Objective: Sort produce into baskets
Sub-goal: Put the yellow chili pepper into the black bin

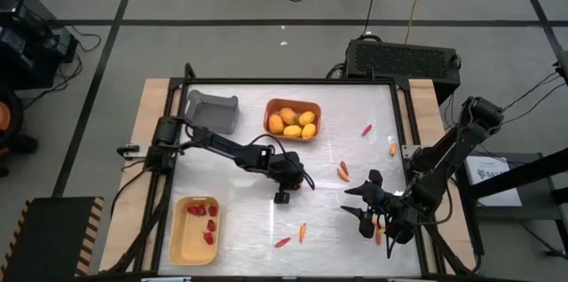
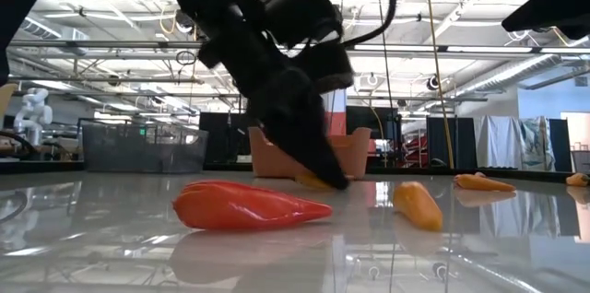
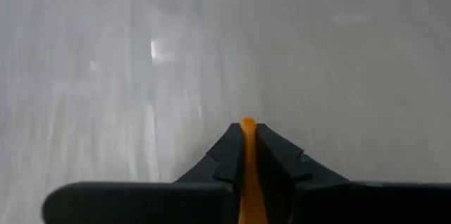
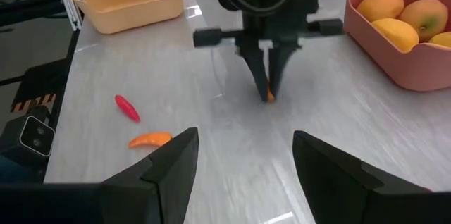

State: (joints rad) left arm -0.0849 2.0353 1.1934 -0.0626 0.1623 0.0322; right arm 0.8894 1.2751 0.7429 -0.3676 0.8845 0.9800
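While the pale tabletop (image 1: pixel 240 220) fills the frame under both dark arms, three baskets sit on it: the pale yellow basket (image 1: pixel 177 245) near the front left corner, with dark red berries (image 1: pixel 203 210) inside; the orange basket (image 1: pixel 276 106) at the back centre, holding yellow-orange fruits (image 1: pixel 293 123); the grey basket (image 1: pixel 213 109) just left of the orange one, its contents not visible from above.

The left arm reaches from the left edge toward the middle of the tabletop; the left gripper (image 4: pixel 268 91) points down at a slant with its tips at the surface, and its fingers are clamped together on a thin orange carrot stick (image 3: pixel 247 160), whose end shows between the fingertips in the left wrist view and as a small orange spot at the tips in the right wrist view; in the low view the same gripper stands in front of the orange basket.

The right arm comes in from the right edge; the right gripper (image 1: pixel 363 204) hangs over the front right part of the tabletop with its fingers spread apart and nothing between them, facing the left gripper across bare surface.

Loose produce lies scattered on the tabletop: a red piece (image 1: pixel 282 242) and an orange piece (image 1: pixel 303 231) near the front centre, well apart from the baskets; a pair of orange-red sticks (image 1: pixel 343 171) right of centre; another red stick (image 1: pixel 366 129) farther back; an orange one (image 1: pixel 392 149) close to the right edge.
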